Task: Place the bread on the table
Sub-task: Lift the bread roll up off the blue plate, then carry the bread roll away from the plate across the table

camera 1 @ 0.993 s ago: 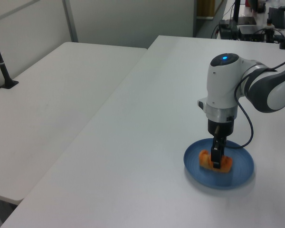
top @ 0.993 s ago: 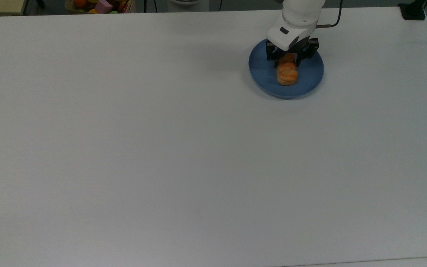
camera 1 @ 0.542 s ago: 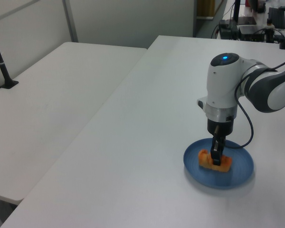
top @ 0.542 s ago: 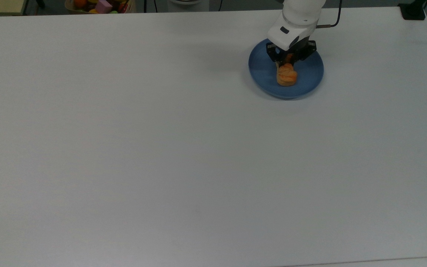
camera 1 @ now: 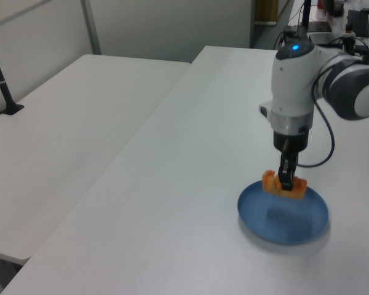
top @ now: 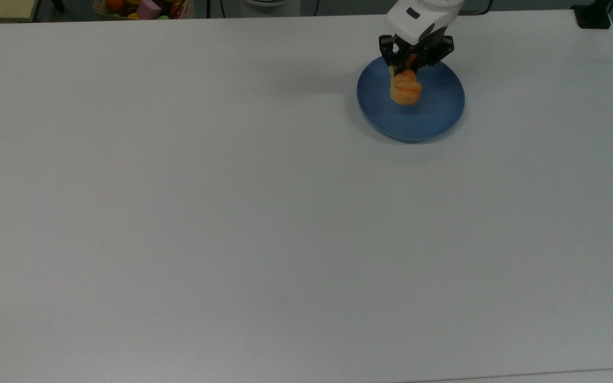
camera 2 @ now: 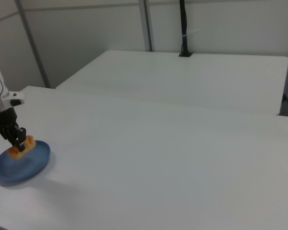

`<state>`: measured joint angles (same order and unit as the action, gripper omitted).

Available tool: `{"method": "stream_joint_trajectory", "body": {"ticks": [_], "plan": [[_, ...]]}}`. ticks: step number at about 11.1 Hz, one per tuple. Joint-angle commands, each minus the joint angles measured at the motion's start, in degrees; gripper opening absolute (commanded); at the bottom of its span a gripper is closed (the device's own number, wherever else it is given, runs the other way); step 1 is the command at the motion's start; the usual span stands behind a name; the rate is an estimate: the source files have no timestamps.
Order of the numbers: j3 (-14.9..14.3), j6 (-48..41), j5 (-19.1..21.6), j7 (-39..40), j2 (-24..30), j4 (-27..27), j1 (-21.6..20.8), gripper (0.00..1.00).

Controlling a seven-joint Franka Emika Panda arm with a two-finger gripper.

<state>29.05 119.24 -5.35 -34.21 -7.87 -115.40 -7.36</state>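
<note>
1. Top view: the gripper points down over the far part of the blue plate, its dark fingers closed on the upper end of the bread. The golden-orange bun hangs below them, over the plate's far part as the top view shows it. The plate sits on the white table near the far edge, toward the top view's right. Beyond the far edge, at the top view's upper left, a container of coloured toys holds a pink block and some orange pieces. A black mount sits at the table's far right corner.

2. Left view: the gripper comes straight down from the white arm, and its fingers clamp the bread across its middle. The bun is level and lifted clear of the plate; a dark shadow lies on the plate's blue surface beneath it. A black cable loops from the arm. A second white table stands to the left view's left of the table.

3. Right view: the gripper holds the bread at the left view's opposite side, near the right view's left edge, just above the plate. The table spreads wide to the right view's right. Another white table stands behind, with a black post rising from its far edge.
</note>
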Motion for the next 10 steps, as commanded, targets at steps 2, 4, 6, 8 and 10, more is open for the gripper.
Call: {"method": "stream_joint_trajectory", "body": {"ticks": [2, 4, 6, 8, 10], "plan": [[-2.93, -4.62, -0.45, 8.51, 3.65, -0.36, 4.98, 0.29], [-8.29, -4.72, -0.45, 13.97, 4.79, -0.88, 5.16, 0.29], [-12.51, -4.81, -0.45, 17.84, 5.58, -2.02, 5.86, 0.29], [-14.37, -4.37, -0.45, 22.85, 6.02, -3.86, 9.54, 0.29], [-17.09, -3.76, -0.54, 27.76, 5.94, -5.54, 12.44, 0.29]]}}
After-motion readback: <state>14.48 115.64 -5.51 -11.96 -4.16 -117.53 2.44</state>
